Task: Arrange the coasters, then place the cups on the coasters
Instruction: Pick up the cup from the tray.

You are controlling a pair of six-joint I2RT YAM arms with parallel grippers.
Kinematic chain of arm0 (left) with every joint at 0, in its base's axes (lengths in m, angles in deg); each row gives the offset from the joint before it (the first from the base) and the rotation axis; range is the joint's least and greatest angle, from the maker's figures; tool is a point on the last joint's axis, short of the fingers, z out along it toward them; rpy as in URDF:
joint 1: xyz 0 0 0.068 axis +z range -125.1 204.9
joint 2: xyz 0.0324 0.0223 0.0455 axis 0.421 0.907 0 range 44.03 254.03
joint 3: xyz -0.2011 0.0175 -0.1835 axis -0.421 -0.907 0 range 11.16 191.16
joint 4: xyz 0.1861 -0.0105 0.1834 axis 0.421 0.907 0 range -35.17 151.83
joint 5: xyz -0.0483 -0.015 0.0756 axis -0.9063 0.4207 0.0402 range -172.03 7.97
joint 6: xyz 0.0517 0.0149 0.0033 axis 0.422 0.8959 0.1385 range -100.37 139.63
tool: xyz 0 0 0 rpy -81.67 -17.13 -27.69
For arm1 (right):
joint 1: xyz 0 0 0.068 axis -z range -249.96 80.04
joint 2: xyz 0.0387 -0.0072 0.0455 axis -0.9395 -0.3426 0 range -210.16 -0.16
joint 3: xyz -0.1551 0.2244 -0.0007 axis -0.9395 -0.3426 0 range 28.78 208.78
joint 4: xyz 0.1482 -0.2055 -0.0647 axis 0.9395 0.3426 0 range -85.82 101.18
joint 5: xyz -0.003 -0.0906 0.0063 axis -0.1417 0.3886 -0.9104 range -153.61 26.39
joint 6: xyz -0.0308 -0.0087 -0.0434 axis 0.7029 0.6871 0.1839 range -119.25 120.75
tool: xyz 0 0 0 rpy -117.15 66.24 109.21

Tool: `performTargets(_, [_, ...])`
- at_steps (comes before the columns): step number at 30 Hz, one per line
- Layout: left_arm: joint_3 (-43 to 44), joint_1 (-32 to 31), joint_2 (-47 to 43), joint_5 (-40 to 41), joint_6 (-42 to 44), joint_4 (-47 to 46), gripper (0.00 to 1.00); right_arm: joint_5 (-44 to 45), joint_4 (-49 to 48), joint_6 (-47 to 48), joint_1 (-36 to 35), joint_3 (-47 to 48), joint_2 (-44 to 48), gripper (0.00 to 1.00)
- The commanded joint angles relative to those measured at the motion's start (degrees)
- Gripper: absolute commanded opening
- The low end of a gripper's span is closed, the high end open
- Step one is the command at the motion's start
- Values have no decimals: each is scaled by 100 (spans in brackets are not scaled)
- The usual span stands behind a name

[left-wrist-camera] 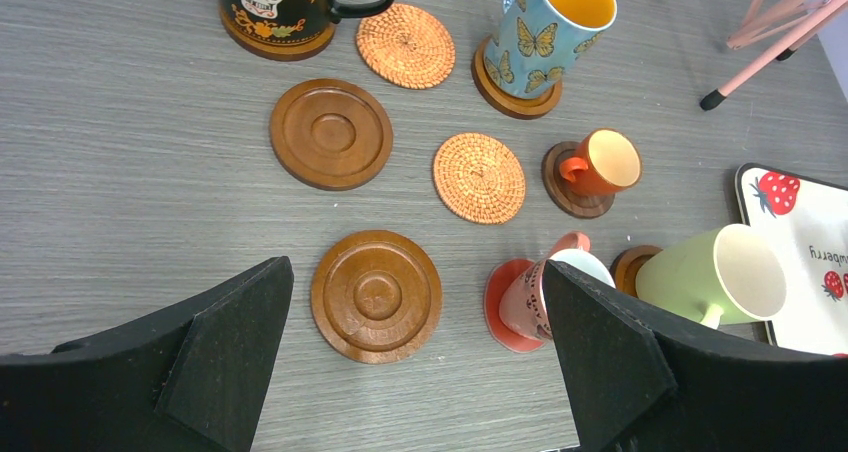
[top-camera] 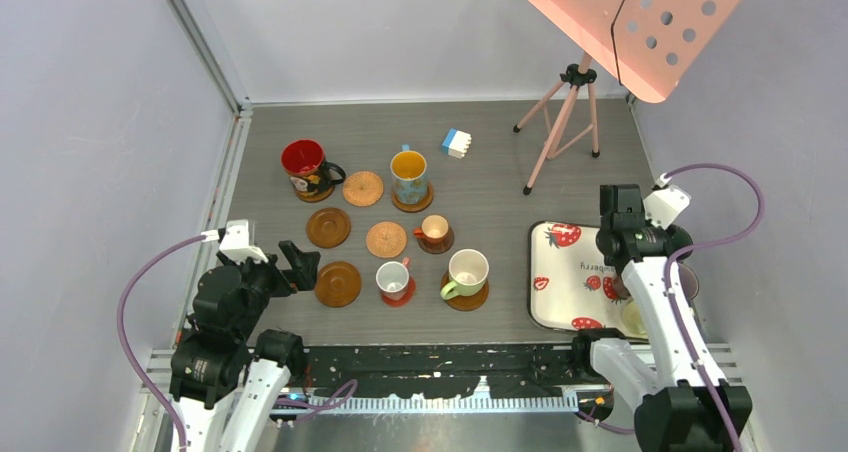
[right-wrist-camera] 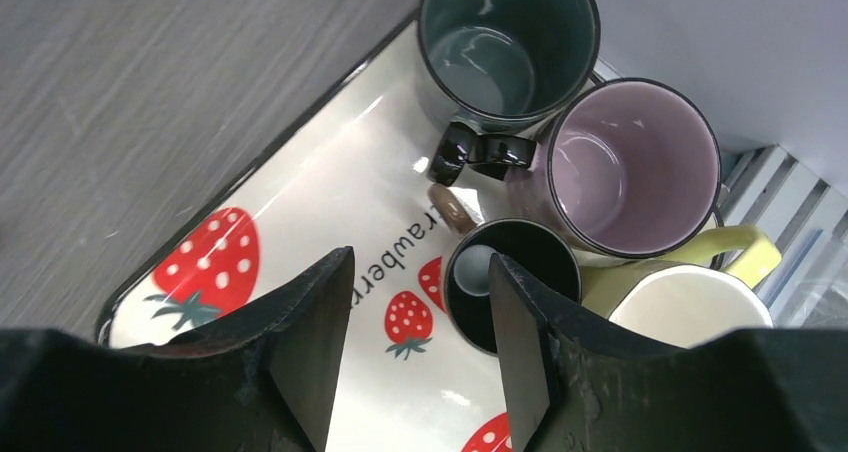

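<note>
Over the strawberry tray (right-wrist-camera: 330, 192) at the right, the right gripper (right-wrist-camera: 420, 267) hangs with its jaws half apart and nothing between them, just beside the small black cup (right-wrist-camera: 515, 282). We judge the coasters (top-camera: 386, 239) arranged and five cups (top-camera: 409, 177) seated. Fetching the sixth is in hand, so next we should lower the jaws astride that cup's rim.

Four coasters lie bare on the worktop (left-wrist-camera: 130, 172), with the near-left wooden coaster (left-wrist-camera: 376, 295) under the left gripper (left-wrist-camera: 415, 272), whose jaws are wide and empty. From above, the right arm (top-camera: 660, 292) hides much of the tray, and the cream mug (right-wrist-camera: 690, 312) is partly cut off.
</note>
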Motion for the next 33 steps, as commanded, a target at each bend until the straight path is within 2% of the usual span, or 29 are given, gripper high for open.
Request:
performTargets(1, [-24, -12, 22, -116, 55, -274, 99, -480, -615, 293, 647, -223, -151, 58])
performTargets(5, [-25, -12, 122, -147, 53, -291, 99, -867, -1000, 411, 1220, -435, -328, 58])
performTargets(9, [-16, -12, 189, -147, 49, -283, 99, -1085, -1205, 469, 1487, -592, -520, 58])
performTargets(21, [-27, -12, 178, -88, 38, -270, 99, -1451, -1514, 417, 1554, -823, -910, 56])
performTargets(28, [-24, -12, 181, -78, 38, -274, 99, -1535, -1356, 351, 1557, -740, -770, 56])
performTargets(33, [-24, -12, 173, -77, 36, -264, 99, -1600, -1438, 386, 1554, -849, -717, 52])
